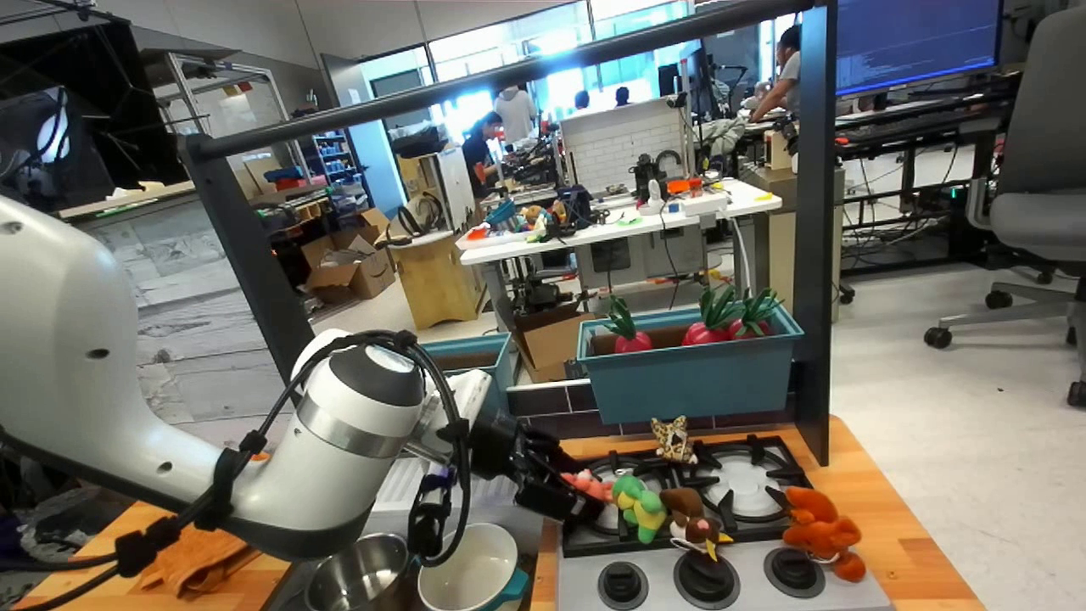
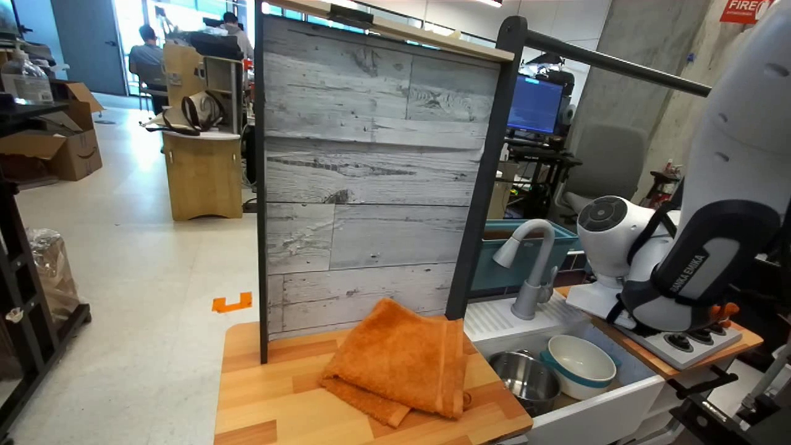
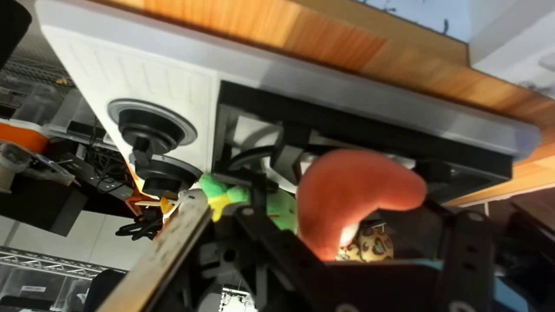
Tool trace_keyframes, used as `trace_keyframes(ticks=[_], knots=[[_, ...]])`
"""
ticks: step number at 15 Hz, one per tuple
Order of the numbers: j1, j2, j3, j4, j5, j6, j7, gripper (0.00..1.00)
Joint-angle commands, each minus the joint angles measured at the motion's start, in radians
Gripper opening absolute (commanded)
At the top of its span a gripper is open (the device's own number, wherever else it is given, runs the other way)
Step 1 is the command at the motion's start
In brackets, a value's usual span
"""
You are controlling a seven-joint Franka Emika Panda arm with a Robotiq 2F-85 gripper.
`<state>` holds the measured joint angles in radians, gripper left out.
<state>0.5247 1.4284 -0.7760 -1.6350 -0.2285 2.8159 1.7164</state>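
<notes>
A pinkish-red plush toy (image 3: 347, 186) lies between the fingers of my gripper (image 3: 347, 195) in the wrist view. Green shows through a gap between the left finger and the toy, while its pointed end reaches close to the right finger; contact there is unclear. In an exterior view the black gripper (image 1: 581, 487) is low over the stove's left burner, its jaws around the pink plush (image 1: 592, 484). Beside that toy sits a green and yellow plush (image 1: 638, 507), then a brown one (image 1: 697, 528). A leopard-spotted plush (image 1: 673, 440) rests behind.
The stove (image 1: 594, 556) has black grates and knobs (image 1: 707, 579). An orange plush (image 1: 821, 533) lies at its right side. Nearby are a steel pot (image 2: 526, 377), a white and teal bowl (image 2: 581, 361), a faucet (image 2: 531, 272), an orange towel (image 2: 401, 358) and a teal planter (image 1: 691, 378).
</notes>
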Motion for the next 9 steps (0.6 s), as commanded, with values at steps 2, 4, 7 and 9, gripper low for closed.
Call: trace_keyframes(ticks=[2,4,7,9], knots=[[-0.006,0.035,-0.012,0.051,0.042,0.005,0.045,0.32],[-0.006,0.003,-0.003,0.022,0.038,-0.003,0.024,0.19],[0.018,-0.053,-0.005,-0.059,0.021,0.036,-0.011,0.01],[0.038,-0.082,-0.017,-0.108,0.019,0.091,-0.029,0.04]])
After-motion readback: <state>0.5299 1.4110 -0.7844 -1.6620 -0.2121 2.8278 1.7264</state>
